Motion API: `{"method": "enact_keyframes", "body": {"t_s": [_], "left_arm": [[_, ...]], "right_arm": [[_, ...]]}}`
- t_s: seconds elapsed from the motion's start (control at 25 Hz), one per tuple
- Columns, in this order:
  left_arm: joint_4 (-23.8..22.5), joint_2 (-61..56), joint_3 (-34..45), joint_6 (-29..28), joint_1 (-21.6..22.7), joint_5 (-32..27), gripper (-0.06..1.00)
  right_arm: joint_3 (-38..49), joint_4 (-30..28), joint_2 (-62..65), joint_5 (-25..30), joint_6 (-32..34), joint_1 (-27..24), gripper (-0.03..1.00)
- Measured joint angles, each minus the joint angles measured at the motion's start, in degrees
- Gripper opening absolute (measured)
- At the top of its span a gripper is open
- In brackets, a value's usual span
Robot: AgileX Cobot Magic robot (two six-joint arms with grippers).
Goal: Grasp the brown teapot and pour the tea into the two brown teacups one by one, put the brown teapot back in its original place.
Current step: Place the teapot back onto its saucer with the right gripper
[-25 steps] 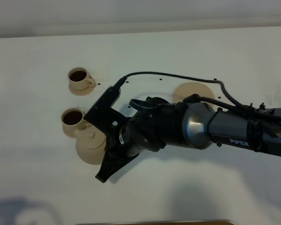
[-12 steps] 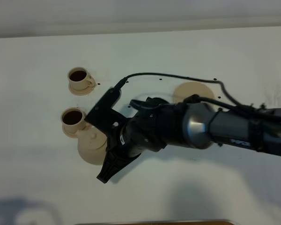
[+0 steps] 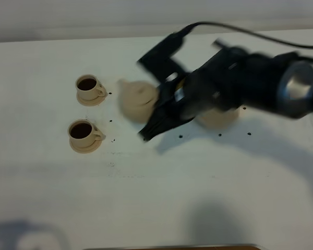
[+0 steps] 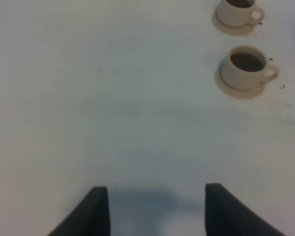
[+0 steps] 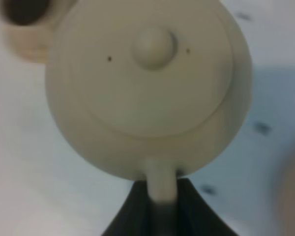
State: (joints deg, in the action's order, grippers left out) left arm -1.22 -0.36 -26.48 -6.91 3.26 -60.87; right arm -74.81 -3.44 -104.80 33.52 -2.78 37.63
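Note:
The brown teapot point(image 3: 135, 99) hangs over the table just right of the far teacup, with my right gripper point(image 3: 157, 103) shut on its loop handle; the arm is motion-blurred. From the right wrist I look down on the teapot's point(image 5: 147, 83) knobbed lid, and the right gripper point(image 5: 162, 196) clamps the handle. Both teacups, far point(image 3: 88, 86) and near point(image 3: 82, 133), hold dark tea on small saucers. The wide saucer point(image 3: 219, 119) lies partly under the arm. In the left wrist view my left gripper point(image 4: 157, 216) stands open and empty, short of the near teacup point(image 4: 246, 66) and far teacup point(image 4: 236, 12).
Small dark drops point(image 3: 180, 136) dot the white table around the cups and the wide saucer. A blurred cup point(image 5: 24, 19) shows beside the teapot in the right wrist view. The table's back edge runs behind the cups.
My right arm has swung the teapot away from the near teacup, toward the back and right, so it is level with the far teacup. The left gripper has not visibly moved.

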Motion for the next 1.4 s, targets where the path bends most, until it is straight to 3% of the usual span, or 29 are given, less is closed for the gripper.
{"method": "enact_keyframes", "body": {"t_s": [0.36,0.6,0.92,1.4], "left_arm": [[0.0,0.0,0.0,0.0,0.0,0.0,0.5],[0.0,0.0,0.0,0.0,0.0,0.0,0.5],[0.0,0.0,0.0,0.0,0.0,0.0,0.5],[0.0,0.0,0.0,0.0,0.0,0.0,0.5]], "right_arm": [[3.0,-1.38,0.23,2.2,1.24,-12.07,0.08],[6.06,-1.38,0.25,0.6,2.78,-16.55,0.08],[8.0,-1.44,-0.74,-4.59,4.41,-17.23,0.08],[9.29,-1.31,-3.83,-7.34,5.82,-17.23,0.08]]}}
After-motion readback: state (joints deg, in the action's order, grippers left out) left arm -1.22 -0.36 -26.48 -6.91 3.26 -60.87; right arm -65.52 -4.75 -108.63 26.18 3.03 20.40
